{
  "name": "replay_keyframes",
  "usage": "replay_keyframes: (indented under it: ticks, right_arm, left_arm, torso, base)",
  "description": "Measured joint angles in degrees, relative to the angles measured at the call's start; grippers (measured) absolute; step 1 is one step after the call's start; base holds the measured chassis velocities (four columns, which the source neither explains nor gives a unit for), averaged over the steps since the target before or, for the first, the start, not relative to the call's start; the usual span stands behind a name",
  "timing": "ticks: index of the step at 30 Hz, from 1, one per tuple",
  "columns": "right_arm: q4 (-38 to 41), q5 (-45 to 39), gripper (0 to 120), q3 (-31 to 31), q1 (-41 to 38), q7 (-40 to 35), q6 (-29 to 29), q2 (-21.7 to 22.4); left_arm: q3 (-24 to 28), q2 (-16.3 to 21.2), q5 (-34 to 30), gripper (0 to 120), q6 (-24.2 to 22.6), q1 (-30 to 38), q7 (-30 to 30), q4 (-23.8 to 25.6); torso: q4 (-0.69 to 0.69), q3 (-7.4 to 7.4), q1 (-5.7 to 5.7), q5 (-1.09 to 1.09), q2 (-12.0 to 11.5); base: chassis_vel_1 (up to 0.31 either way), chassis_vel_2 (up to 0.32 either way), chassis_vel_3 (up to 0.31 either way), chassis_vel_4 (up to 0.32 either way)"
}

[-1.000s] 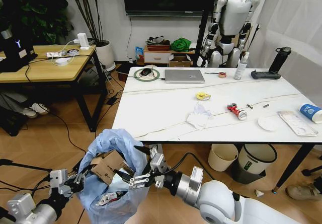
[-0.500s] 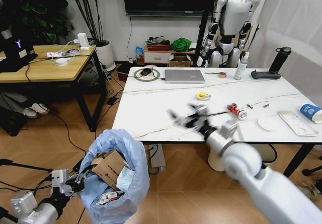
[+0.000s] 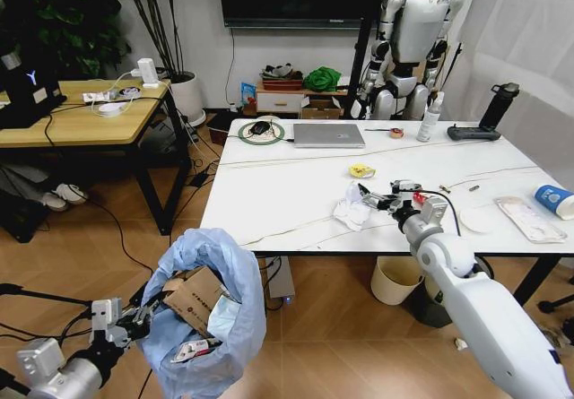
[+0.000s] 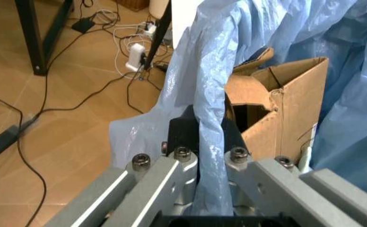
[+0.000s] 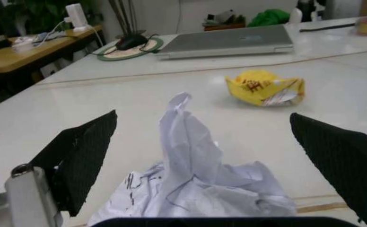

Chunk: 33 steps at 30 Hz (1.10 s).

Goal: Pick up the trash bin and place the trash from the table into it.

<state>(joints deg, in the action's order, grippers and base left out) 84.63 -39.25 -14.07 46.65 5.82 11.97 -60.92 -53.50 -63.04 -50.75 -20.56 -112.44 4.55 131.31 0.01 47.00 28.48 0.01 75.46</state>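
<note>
Broadly, white marble-look counter with black legs carries scattered litter. Small bin in crinkled light-blue plastic liner sits low beside counter's near left corner, brown cardboard piece inside. Left hand clamped on liner rim. Right hand over counter, fingers spread wide either side of crumpled white tissue. Yellow wrapper lies just beyond tissue.

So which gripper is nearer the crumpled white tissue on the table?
The right gripper: it hovers right at the crumpled white tissue, jaws open. The left gripper is down beside the table, clamped on the trash bin.
</note>
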Motion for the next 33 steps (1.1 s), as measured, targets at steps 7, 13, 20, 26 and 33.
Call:
replay_keyframes:
  ticks: [7, 13, 20, 26, 33]
  right_arm:
    - [-4.9, 3.17, 93, 2.18, -2.57, 2.9, -1.34, -1.16]
    - [-8.48, 5.13, 73, 2.94, -4.16, 4.13, -2.15, -1.33]
    - [-10.03, 6.14, 47, 3.78, -4.59, 5.03, -2.92, -1.34]
    - [-10.07, 6.7, 27, 4.54, -4.26, 5.38, -3.44, -1.01]
    - [-9.24, 6.69, 1, 6.33, -3.64, 5.42, -4.07, 0.0]
  left_arm:
    - [0.02, -0.07, -0.13, 0, 0.14, 0.05, 0.1, 0.04]
    - [-0.06, -0.13, -0.23, 0, 0.24, 0.0, 0.26, -0.1]
    - [-0.29, -0.14, -0.43, 0, 0.26, -0.01, 0.29, -0.22]
    - [-0.46, -0.06, -0.63, 0, 0.27, 0.1, 0.3, -0.31]
    - [-0.62, -0.1, -0.66, 0, 0.27, 0.14, 0.29, -0.39]
  torso:
    - [0.0, 0.0, 0.0, -0.01, 0.0]
    - [-0.02, -0.01, 0.0, -0.01, 0.0]
    - [-0.01, -0.01, -0.01, -0.01, 0.0]
    - [-0.02, -0.01, -0.01, -0.01, 0.01]
    - [-0.01, -0.01, -0.01, -0.01, 0.01]
  base:
    - [0.0, 0.0, 0.0, 0.0]
    - [0.0, 0.0, 0.0, 0.0]
    - [0.0, 0.0, 0.0, 0.0]
    - [0.0, 0.0, 0.0, 0.0]
    - [0.0, 0.0, 0.0, 0.0]
